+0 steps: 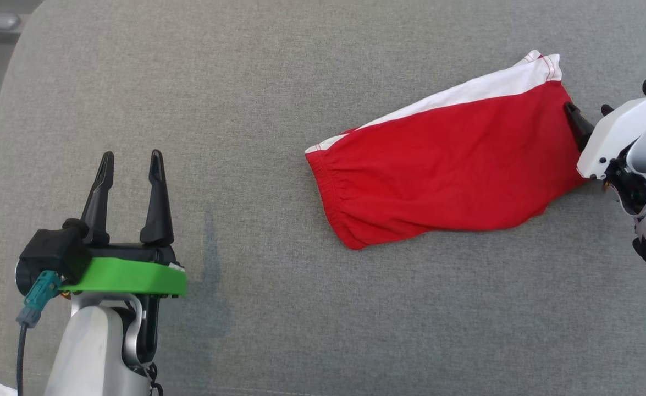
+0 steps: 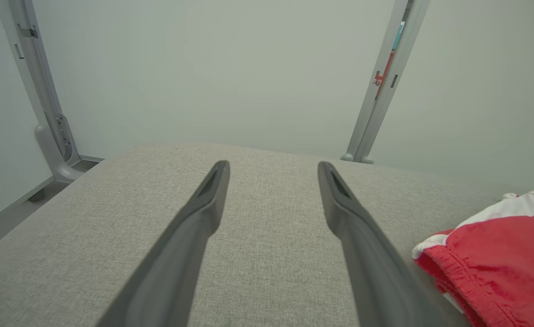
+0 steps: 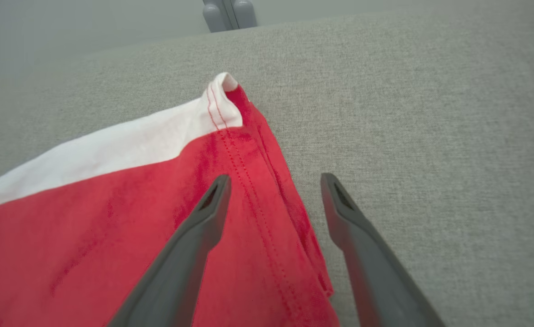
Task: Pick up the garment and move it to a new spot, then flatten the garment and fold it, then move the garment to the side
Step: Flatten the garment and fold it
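The garment [image 1: 449, 159] is a pair of red shorts with a white side stripe, lying folded and slanted on the grey cushion at the right of the head view. My right gripper [image 1: 587, 113] stands open at its hemmed right edge, one finger over the red cloth and the other over bare cushion. In the right wrist view the garment [image 3: 112, 218] fills the lower left, and the hem runs between the open right gripper [image 3: 273, 181]. My left gripper [image 1: 130, 159] is open and empty at the lower left, far from the shorts. In the left wrist view the garment's [image 2: 498, 259] waistband end lies to the right of the left gripper [image 2: 273, 168].
The grey fabric cushion [image 1: 257, 99] spans the head view, with its left edge near the top left. Grey metal posts [image 2: 44, 100] and a pale wall stand beyond the cushion's far edge. A faint dark mark [image 1: 210, 247] shows on the cushion beside the left gripper.
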Robot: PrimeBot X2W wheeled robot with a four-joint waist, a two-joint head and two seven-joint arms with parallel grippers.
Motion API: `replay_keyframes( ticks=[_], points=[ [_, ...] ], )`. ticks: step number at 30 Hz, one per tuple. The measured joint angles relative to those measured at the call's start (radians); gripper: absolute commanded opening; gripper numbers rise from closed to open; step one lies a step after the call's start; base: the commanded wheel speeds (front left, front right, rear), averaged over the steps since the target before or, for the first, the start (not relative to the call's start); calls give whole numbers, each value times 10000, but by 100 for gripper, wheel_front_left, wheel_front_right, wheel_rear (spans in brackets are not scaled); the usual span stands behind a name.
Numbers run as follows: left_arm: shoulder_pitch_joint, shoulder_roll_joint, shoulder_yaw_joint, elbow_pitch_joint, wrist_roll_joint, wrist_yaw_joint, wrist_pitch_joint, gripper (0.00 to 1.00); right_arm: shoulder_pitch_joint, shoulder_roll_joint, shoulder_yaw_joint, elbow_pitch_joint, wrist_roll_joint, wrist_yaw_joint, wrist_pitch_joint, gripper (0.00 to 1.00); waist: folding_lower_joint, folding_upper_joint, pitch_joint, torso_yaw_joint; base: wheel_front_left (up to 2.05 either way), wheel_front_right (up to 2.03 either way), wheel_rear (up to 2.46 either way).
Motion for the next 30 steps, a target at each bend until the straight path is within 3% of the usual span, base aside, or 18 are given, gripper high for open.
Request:
replay_keyframes(
  ticks=[16, 17, 19, 20, 30],
  points=[
    [289, -238, 232, -127, 280, -140, 0, 100, -798, 194, -146, 1475, -100, -2, 734, 100, 0, 0, 490, 407, 0, 0, 0],
    [289, -224, 211, -134, 268, -140, -2, 100, -846, 196, -84, 1488, -79, -2, 903, 81, 0, 0, 512, 417, 0, 0, 0],
    [289, -217, 188, -134, 238, -140, 0, 100, -912, 182, 38, 1457, -31, -4, 1112, 6, 0, 0, 552, 421, 0, 0, 0],
    [289, -215, 182, -136, 219, -140, -2, 100, -915, 178, 69, 1429, -15, -4, 1126, 0, 0, 0, 564, 418, 0, 0, 0],
    [273, -211, 54, -75, 81, -140, 0, 100, -682, -77, 111, 993, 226, 21, 341, 0, 0, 0, 507, 246, 0, 0, 0]
  ],
)
